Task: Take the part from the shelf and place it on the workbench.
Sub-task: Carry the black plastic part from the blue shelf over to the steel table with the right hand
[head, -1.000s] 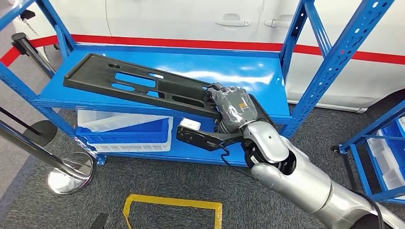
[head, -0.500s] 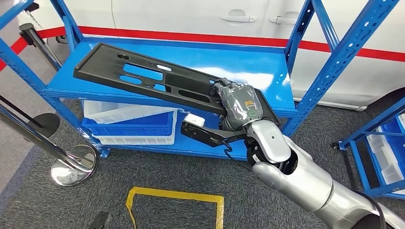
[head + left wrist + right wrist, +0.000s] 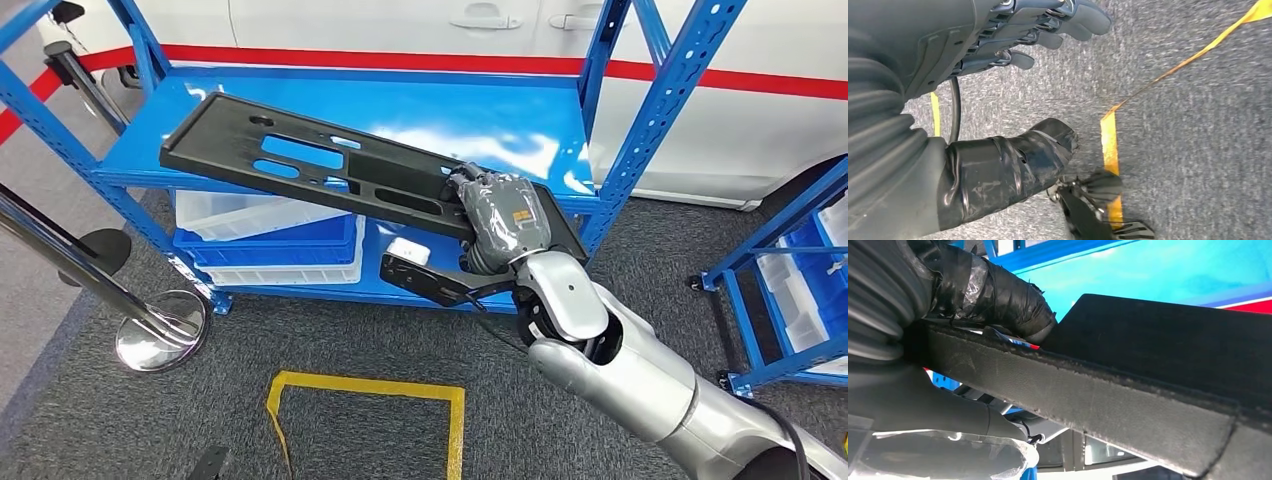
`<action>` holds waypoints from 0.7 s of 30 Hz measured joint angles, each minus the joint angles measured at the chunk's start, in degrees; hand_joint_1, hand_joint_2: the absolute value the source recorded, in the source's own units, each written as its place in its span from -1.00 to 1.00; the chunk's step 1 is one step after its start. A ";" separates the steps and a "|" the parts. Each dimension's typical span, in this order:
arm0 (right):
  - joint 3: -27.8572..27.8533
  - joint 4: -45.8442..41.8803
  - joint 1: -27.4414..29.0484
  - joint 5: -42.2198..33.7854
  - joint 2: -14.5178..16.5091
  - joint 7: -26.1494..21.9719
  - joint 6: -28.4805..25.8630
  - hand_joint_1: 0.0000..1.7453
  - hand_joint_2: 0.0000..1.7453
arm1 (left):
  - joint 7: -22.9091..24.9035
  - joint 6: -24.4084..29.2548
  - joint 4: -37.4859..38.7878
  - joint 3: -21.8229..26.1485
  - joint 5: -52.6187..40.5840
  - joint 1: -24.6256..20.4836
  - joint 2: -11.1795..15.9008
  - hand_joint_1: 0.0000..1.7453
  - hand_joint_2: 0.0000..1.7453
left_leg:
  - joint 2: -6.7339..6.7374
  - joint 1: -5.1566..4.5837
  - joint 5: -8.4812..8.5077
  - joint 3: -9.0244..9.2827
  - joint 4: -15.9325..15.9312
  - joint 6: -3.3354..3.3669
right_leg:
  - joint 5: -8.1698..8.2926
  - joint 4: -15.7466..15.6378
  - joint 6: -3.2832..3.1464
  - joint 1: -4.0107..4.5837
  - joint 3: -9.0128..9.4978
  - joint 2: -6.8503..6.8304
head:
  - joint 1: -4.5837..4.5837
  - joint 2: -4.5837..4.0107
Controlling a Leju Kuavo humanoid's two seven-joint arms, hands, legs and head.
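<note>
Part (image 3: 330,170) in right hand (image 3: 505,225), apparently above shelf (image 3: 520,130).

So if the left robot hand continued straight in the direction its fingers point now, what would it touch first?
Most likely the grey carpet floor, near the yellow tape line. The left robot hand hangs open above it; depth is unclear.

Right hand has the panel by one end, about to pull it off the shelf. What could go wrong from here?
1. The right hand grips the long black panel at one end only, so it may sag or twist loose.
2. Swinging out, its far end could strike the shelf's blue upright.
3. The chrome stanchion stands close on the retreat side.
</note>
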 joint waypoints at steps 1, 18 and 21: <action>0.00 0.01 -0.01 0.00 -0.01 0.01 -0.01 1.00 1.00 | -0.01 0.00 0.00 0.00 0.00 -0.05 0.02 -1.00 1.00 | -0.07 -0.16 -0.18 2.32 -3.42 0.33 | 0.46 -0.10 0.26 0.02 -0.18 0.00 | 0.02 0.00; 0.00 0.45 0.00 0.00 -0.11 -0.03 -0.04 1.00 1.00 | 0.02 -0.01 0.01 0.01 0.00 -0.07 0.08 -1.00 1.00 | 0.41 -0.68 6.70 -3.84 -6.06 1.99 | -6.09 -0.47 1.78 0.12 8.03 0.11 | 0.14 0.00; 0.00 0.56 -0.05 0.03 -0.12 -0.01 -0.04 1.00 1.00 | 0.03 -0.14 0.01 0.01 0.00 0.08 0.10 -1.00 1.00 | 0.29 -0.49 6.22 -4.75 -5.37 0.86 | -4.69 -0.99 0.63 -0.02 7.03 -0.04 | 0.24 0.00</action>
